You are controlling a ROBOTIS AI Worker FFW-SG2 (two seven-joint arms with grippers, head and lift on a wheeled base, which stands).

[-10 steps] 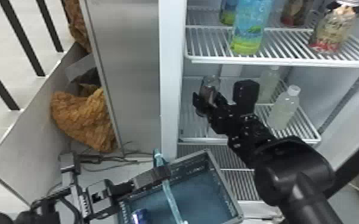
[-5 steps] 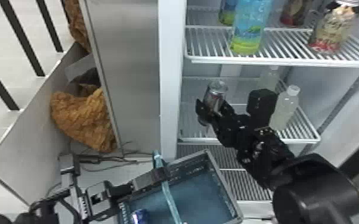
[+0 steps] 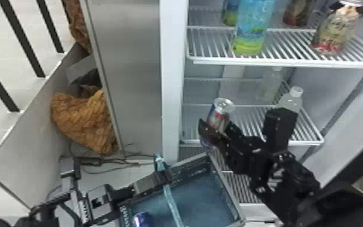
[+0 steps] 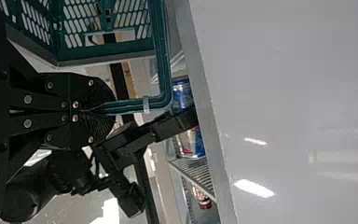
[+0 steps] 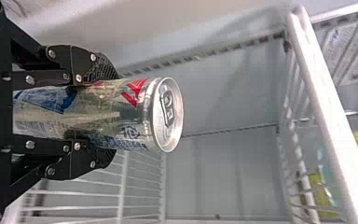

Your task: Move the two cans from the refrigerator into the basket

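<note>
Background, far left: pale floor crossed by black bars [image 3: 24, 42], a grey panel [image 3: 24, 160], and a brown crumpled bundle [image 3: 84, 122] against the refrigerator's metal side [image 3: 126, 75]. Next along, low down, my left gripper [image 3: 163, 175] was at the basket [image 3: 228, 190]; its two fingers were together around the teal handle [image 3: 172, 205]. Inside the basket, toward its left side, was a blue can [image 3: 142, 219]. Above and right of it, in front of the lower shelf [image 3: 250, 120], my right gripper [image 3: 217, 129] had its fingers clamped on the silver can [image 3: 220, 110], one on each side. Its lid end projected past the fingertips. Farther right, a pale bottle [image 3: 291, 98] stood on the lower shelf behind my right gripper, with a second [image 3: 269, 86] deeper in. Upper shelf [image 3: 286, 45], left to right: a blue-green bottle [image 3: 251, 30], then a bottle with a red-patterned base [image 3: 336, 33]
</note>
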